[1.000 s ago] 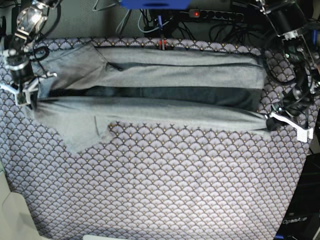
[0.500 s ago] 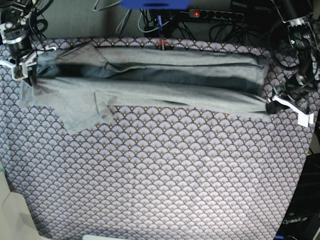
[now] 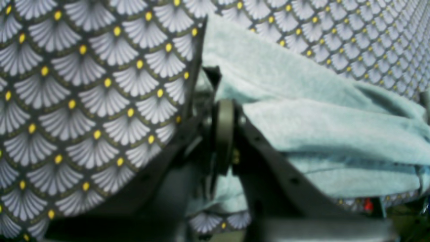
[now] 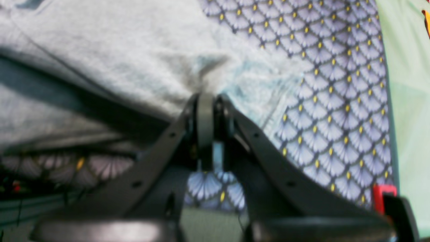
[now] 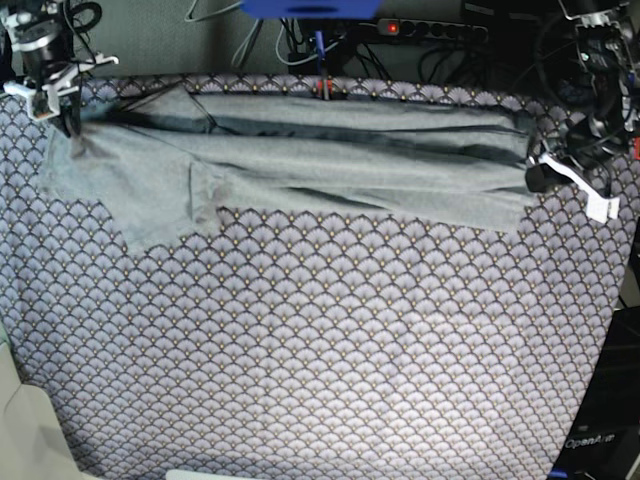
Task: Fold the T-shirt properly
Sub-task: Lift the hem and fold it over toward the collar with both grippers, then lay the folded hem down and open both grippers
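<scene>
We see the right gripper (image 5: 68, 118) clamped on the T-shirt (image 5: 330, 165) at its sleeve-end corner, and the left gripper (image 5: 535, 178) pinched on its opposite end. The T-shirt lies as a long folded band along the far edge of the tablecloth (image 5: 330, 350). Nearer than the T-shirt's near edge, the tablecloth lies bare and wide.

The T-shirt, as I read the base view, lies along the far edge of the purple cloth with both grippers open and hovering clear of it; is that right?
Not quite. Both grippers are shut on the T-shirt, not open and clear. The right wrist view shows the right gripper pinching a bunch of fabric, and the left wrist view shows the left gripper closed on the fabric too. The rest holds: it lies along the far edge of the purple cloth.
</scene>
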Robot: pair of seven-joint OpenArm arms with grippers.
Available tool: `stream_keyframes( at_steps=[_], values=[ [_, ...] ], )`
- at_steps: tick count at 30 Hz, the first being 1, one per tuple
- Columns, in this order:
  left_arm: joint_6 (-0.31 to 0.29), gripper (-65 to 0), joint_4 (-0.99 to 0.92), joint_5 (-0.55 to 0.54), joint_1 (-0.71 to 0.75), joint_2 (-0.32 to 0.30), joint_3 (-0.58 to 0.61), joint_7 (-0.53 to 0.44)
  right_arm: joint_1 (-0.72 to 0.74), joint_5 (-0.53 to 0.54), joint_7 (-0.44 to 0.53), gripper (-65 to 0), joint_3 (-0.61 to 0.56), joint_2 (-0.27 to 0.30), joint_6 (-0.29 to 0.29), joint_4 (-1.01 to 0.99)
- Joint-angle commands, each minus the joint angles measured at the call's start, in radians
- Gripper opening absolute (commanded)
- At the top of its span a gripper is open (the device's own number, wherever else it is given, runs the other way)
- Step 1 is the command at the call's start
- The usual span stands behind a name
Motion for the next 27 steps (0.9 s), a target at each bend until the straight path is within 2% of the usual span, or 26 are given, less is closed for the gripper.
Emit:
stream_keyframes(
  at_steps=[1,9,13,18,21,27],
  values=[
    [-0.005,-65.0,0.011,-0.013,-0.001,-0.017,-0.005,-0.016,-0.011,0.014,0.041,-65.0,0.010,0.009,-0.012,0.013],
    [-0.010,-65.0,0.000,0.069,0.015,-0.007,-0.003,-0.016,-0.031,0.015,0.048,-65.0,0.036,0.013,-0.012,-0.025],
    [-0.011,-65.0,0.005,0.060,0.048,-0.008,-0.003,-0.016,-0.023,0.015,0.051,-65.0,0.076,0.019,-0.012,-0.062],
    [-0.011,-65.0,-0.001,0.066,0.061,-0.010,-0.003,0.003,-0.026,0.015,0.133,-65.0,0.082,0.027,-0.012,-0.114],
    [-0.011,-65.0,-0.003,0.068,0.059,-0.008,-0.002,0.023,-0.025,0.014,0.170,-65.0,0.082,0.015,-0.012,-0.142],
    [-0.011,-65.0,-0.005,0.068,0.059,-0.016,0.048,0.027,-0.008,0.011,0.166,-65.0,0.084,-0.017,-0.012,-0.143]
  ],
)
